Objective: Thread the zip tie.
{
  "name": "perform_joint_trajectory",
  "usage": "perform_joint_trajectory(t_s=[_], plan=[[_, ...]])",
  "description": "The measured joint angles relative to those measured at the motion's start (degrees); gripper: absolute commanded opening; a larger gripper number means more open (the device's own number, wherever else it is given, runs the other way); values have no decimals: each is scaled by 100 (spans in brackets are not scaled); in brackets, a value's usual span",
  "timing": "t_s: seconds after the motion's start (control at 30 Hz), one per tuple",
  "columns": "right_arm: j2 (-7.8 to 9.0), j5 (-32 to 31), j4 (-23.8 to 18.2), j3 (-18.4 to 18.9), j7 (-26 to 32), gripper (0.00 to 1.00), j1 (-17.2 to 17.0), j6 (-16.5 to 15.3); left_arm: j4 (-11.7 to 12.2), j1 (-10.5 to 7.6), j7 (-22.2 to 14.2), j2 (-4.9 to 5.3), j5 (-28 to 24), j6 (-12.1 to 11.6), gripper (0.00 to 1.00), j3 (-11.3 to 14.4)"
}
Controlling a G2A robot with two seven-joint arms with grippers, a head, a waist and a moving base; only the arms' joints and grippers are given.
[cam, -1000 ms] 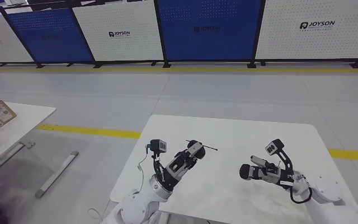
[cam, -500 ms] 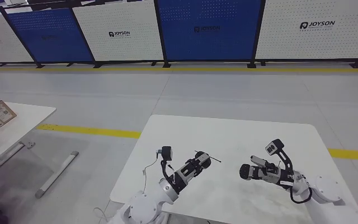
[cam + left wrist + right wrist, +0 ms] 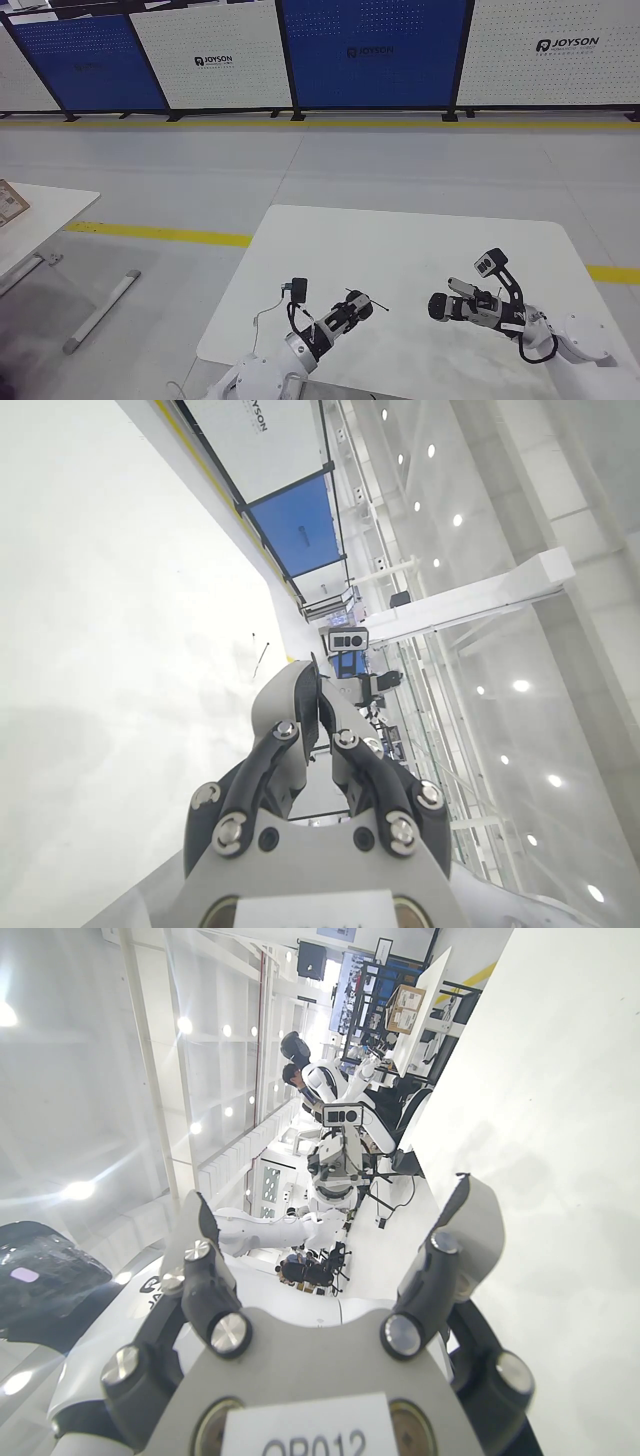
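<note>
One zip tie (image 3: 379,305) — tight in the left hand (image 3: 362,300); right hand (image 3: 437,305) wide.

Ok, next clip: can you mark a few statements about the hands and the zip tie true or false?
1. The left hand is shut on the zip tie. True.
2. The right hand grips the tie's other end. False: it is open and empty.
3. The two hands touch each other. False: they are apart, with bare table between them.
4. The zip tie sticks out on both sides of the left hand. True.
</note>
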Motion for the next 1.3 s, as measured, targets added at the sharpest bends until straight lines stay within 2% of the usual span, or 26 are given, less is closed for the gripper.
perform_joint_trajectory(t_s=[0.13, 0.27, 0.53, 0.67, 0.83, 0.93, 1.3], plan=[[0, 0, 0, 0, 0, 100, 0, 0, 90, -79, -41, -23, -125, -51, 0, 123], [0, 0, 0, 0, 0, 100, 0, 0, 172, -135, 86, -58, -700, -113, 0, 138], [0, 0, 0, 0, 0, 100, 0, 0, 193, -161, 126, -65, -649, -89, 0, 152], [0, 0, 0, 0, 0, 100, 0, 0, 371, -355, 426, -115, -683, -62, 0, 269], [0, 0, 0, 0, 0, 100, 0, 0, 609, -529, 875, -163, -180, -23, 0, 456], [0, 0, 0, 0, 0, 100, 0, 0, 667, -552, 878, -174, -207, 51, 0, 506], [1, -8, -9, 3, -10, 100, -1, -1, 662, -550, 873, -173, -213, 47, 0, 502]])
